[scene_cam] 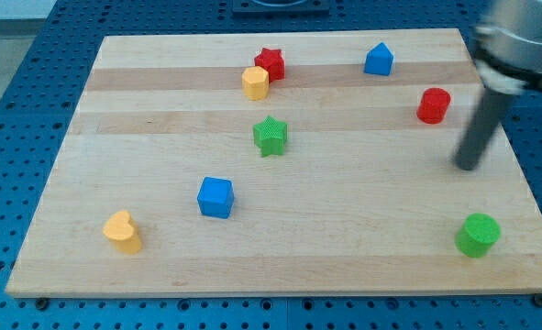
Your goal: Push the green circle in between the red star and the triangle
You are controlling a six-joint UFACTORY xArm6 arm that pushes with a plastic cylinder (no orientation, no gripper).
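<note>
A: Where is the green circle (478, 235) seen?

B: It is found near the board's (160, 275) lower right corner, well apart from the other blocks. The red star (270, 63) is placed near the view's top, left of centre, touching or just beside the yellow hexagon (255, 82) at its lower left.

A: And the triangle?

B: A blue block with a pointed top (378, 60) is seen at the view's top, right of centre; whether it is the triangle cannot be told for certain.

A: How is my tip (468, 166) placed?

B: It is seen at the view's right, above the green circle and apart from it, below and to the right of the red cylinder (433, 105). No block is touched by it. No fingers are carried by the rod, so nothing is grasped.

A: What else is shown?

B: A green star (271, 137) is set near the middle, a blue cube (215, 197) lower left of it, and a yellow heart (123, 231) near the lower left corner
</note>
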